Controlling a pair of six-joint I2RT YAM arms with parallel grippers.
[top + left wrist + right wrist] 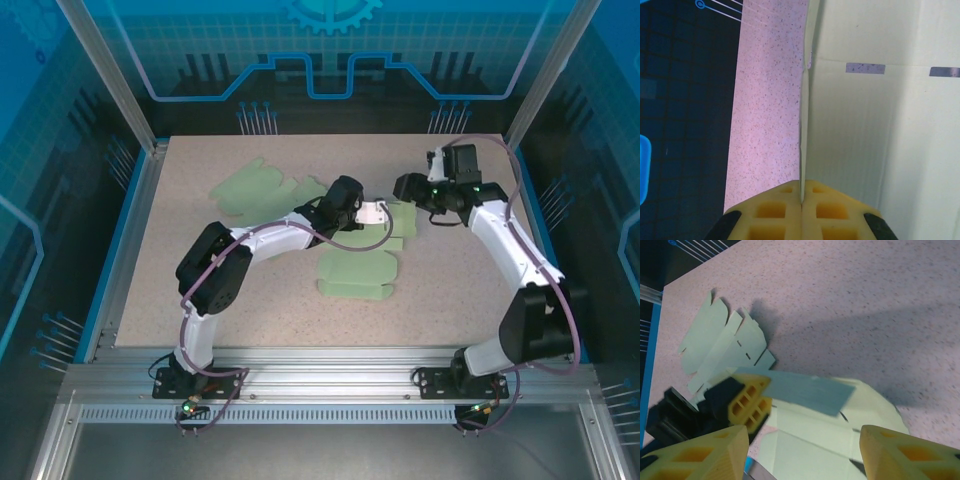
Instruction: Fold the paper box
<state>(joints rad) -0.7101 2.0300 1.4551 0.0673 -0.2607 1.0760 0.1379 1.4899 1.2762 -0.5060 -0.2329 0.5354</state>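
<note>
The pale green paper box (404, 222) lies mostly flat on the speckled table, right of centre. My left gripper (383, 211) is shut on one raised flap of it; in the left wrist view the yellow pads (775, 212) pinch the flap's thin edge (803, 150), with the box panel (865, 130) to the right. My right gripper (405, 188) hovers open just above the same box. In the right wrist view its yellow fingers (705, 455) stand wide apart over the box (815, 445), and the left gripper's pads (747, 402) hold up the flap (805, 390).
A second flat green box blank (258, 190) lies at the back left, also in the right wrist view (725, 345). More panels of the held box lie at the table's centre. A blue rim (125, 230) and aluminium posts border the table.
</note>
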